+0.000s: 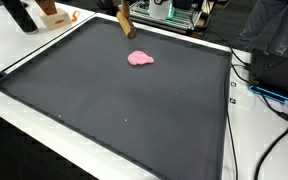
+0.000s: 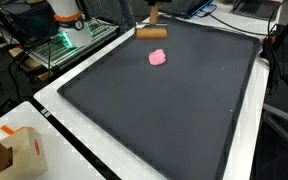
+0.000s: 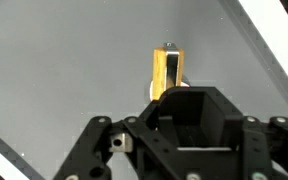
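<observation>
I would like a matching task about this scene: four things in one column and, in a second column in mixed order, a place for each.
Things:
1. wooden roller
2. pink lump
3. black mat
4. cardboard box

Places:
a. off the mat, on the white table
b. alone on the mat, apart from the roller
c. held up over the mat by the pincer
d. under both small things

Pairs: 1-c, 2-b, 3-d, 4-a

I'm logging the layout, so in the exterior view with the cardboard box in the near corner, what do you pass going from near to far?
First the cardboard box, then the pink lump on the black mat, then the wooden roller held up over the mat.
</observation>
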Available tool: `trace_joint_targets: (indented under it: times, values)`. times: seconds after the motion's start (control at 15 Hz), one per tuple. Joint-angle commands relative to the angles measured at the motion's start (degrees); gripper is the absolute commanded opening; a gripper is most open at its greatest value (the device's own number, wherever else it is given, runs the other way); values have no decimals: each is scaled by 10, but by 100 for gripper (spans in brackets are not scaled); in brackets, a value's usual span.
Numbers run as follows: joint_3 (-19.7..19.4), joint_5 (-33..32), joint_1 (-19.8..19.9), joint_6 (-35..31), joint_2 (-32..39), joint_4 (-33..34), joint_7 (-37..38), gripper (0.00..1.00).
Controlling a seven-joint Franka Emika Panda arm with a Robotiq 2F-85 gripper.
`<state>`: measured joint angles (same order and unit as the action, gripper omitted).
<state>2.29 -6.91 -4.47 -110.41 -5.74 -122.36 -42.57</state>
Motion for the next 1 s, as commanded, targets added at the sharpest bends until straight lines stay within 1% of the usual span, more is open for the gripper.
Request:
trace_joint_targets:
  times: [0.0, 0.2, 0.47, 0.67, 0.73, 0.93]
  values:
    - [-9, 24, 7, 23, 34, 34, -6, 23]
    - [-25, 75, 25, 50, 76, 81, -19, 23]
    - [-42, 150, 63, 115, 144, 160, -55, 23]
    - [-47, 197, 96, 167, 195, 217, -90, 23]
    - [-47, 212, 108, 184, 212, 233, -112, 23]
    - [-46, 241, 140, 239, 263, 283, -143, 23]
